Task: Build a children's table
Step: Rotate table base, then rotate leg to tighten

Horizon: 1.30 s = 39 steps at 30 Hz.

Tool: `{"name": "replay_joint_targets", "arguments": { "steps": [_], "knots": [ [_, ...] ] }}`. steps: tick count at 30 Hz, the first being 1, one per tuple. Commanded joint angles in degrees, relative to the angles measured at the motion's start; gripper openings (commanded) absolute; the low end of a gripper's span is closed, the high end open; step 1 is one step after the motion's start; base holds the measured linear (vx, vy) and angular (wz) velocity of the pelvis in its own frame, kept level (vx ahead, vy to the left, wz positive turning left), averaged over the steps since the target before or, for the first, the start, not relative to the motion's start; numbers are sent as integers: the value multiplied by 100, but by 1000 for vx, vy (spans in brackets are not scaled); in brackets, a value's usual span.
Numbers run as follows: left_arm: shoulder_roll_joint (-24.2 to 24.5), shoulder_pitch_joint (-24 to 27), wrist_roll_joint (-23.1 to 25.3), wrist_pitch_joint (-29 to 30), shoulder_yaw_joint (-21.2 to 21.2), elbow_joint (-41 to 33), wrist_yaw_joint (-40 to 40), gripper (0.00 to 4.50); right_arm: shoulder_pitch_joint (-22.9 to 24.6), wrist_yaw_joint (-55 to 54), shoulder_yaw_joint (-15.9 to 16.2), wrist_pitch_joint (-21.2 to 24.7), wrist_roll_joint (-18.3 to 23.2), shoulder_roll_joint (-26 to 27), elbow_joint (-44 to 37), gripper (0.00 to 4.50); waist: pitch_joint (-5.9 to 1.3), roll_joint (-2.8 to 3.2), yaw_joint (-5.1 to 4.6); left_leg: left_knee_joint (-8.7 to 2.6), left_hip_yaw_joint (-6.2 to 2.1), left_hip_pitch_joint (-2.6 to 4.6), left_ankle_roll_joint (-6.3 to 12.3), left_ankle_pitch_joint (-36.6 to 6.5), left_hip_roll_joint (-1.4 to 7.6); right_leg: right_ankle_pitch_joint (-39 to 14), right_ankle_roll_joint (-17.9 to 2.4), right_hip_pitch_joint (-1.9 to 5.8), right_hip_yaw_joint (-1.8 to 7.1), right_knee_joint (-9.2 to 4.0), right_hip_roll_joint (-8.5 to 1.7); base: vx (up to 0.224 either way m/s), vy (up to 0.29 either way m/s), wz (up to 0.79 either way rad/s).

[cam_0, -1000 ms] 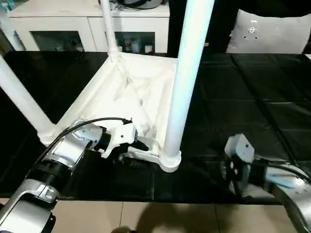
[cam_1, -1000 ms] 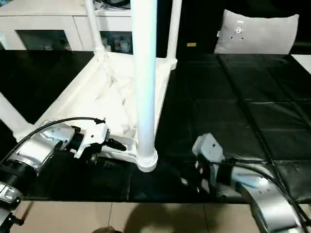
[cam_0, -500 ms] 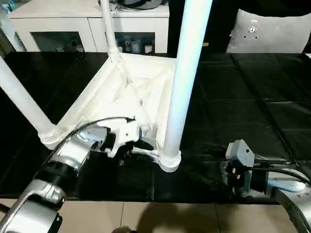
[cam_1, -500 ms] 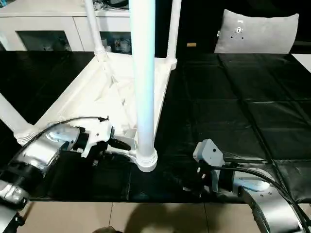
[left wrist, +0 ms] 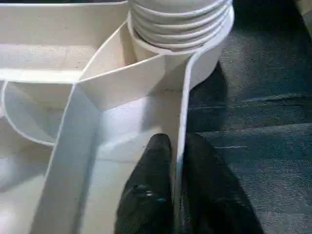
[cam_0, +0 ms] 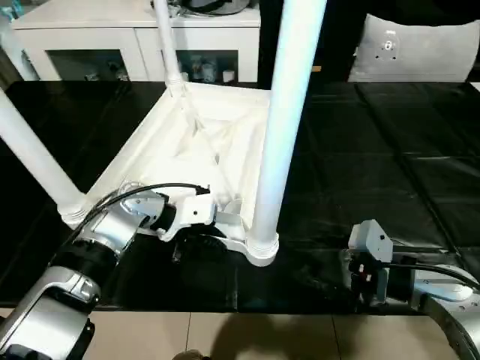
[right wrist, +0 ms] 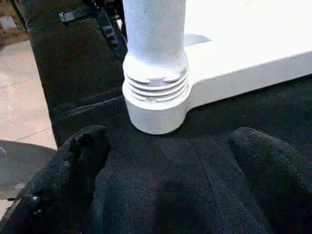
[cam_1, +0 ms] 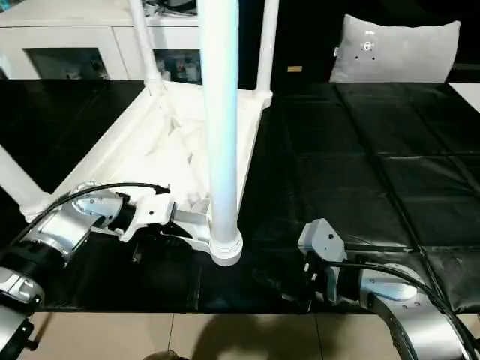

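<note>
Four legs already stand up from the children's table (cam_0: 196, 142), which lies upside down on the black desk (cam_0: 375, 150); it looks light, stiff and smooth, so the thin rim by a corner socket seems the surest hold, the tapered near leg (cam_0: 283, 120) more slippery; the left end effector (left wrist: 178, 190) reaches in low and slanting down, clenched on that rim beside the socket; the right end effector (right wrist: 165, 161) lies low on the desk, fingers spread wide, just short of the socket.
</note>
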Motion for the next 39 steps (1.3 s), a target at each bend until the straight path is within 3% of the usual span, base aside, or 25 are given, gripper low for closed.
{"name": "replay_joint_targets", "arguments": {
  "steps": [1,5,7,11,12,18,23,24,25,27,29,31,39],
  "knots": [
    [-103,-85,-270,273,243,10,78,11,-94,-39,4,69,8,-55,-164,450,-336,-35,23,-482,-136,21,383,-595,480,-76,-1592,312,293,-410,-586,0,0,0],
    [-361,-74,-551,721,426,-118,206,4,-163,-138,-21,37,-59,-8,-104,450,-344,-61,8,-467,-135,-3,472,-429,470,204,-1665,329,289,-388,-586,0,0,0],
    [-761,-189,-439,1113,546,94,968,2,-381,-347,-59,-11,-182,119,164,450,-339,-81,-9,-439,-121,4,535,-422,446,109,-1660,324,281,-411,-586,0,0,0],
    [-909,-198,-241,902,475,225,1243,2,-546,-501,-49,-83,-319,188,380,450,-330,-97,-35,-436,-118,-42,521,-397,418,-346,-1524,344,275,-457,-567,0,0,0],
    [-927,-132,-182,742,397,127,1171,2,-626,-473,-16,-117,-321,197,479,450,-350,-125,-41,-426,-120,-43,551,-338,413,-322,-1479,360,274,-454,-567,0,0,0],
    [-882,-9,-191,584,301,-43,984,2,-663,-395,13,-142,-290,183,521,450,-364,-97,-21,-416,-114,-16,751,-162,454,78,-1521,314,271,-411,-565,0,0,0],
    [-1013,17,-376,536,481,18,1093,2,-680,-397,8,-146,-293,194,517,450,-357,-101,-3,-426,-109,-15,708,-238,452,-24,-1535,318,274,-416,-566,0,0,0],
    [-1053,13,-490,758,562,4,1041,2,-672,-401,9,-138,-290,190,495,450,-357,-101,-1,-425,-106,-20,702,-228,448,-18,-1537,322,274,-413,-570,0,0,0],
    [-1081,10,-571,928,619,-8,1003,29,-665,-404,10,-131,-289,187,478,450,-361,-99,5,-423,-111,-18,704,-219,446,-18,-1536,320,271,-409,-571,0,0,0],
    [-1076,13,-573,968,627,-6,983,29,-655,-410,12,-121,-292,185,453,450,-358,-103,4,-420,-105,-20,705,-224,441,-62,-1534,320,273,-418,-574,0,0,0],
    [-1017,58,-406,808,537,25,1047,65,-642,-416,5,-82,-276,180,399,450,-371,-85,8,-412,-112,-18,728,-191,452,56,-1578,313,270,-408,-567,0,0,0],
    [-1011,74,-352,717,519,39,1110,73,-642,-417,0,-76,-272,180,393,450,-368,-90,11,-420,-116,-11,760,-200,463,138,-1566,309,269,-398,-562,0,0,0],
    [-882,146,-110,560,434,135,1222,73,-657,-435,3,-54,-266,195,372,450,-350,-98,40,-441,-113,-6,656,-337,462,-106,-1476,309,278,-427,-572,0,0,0]
  ]
}}
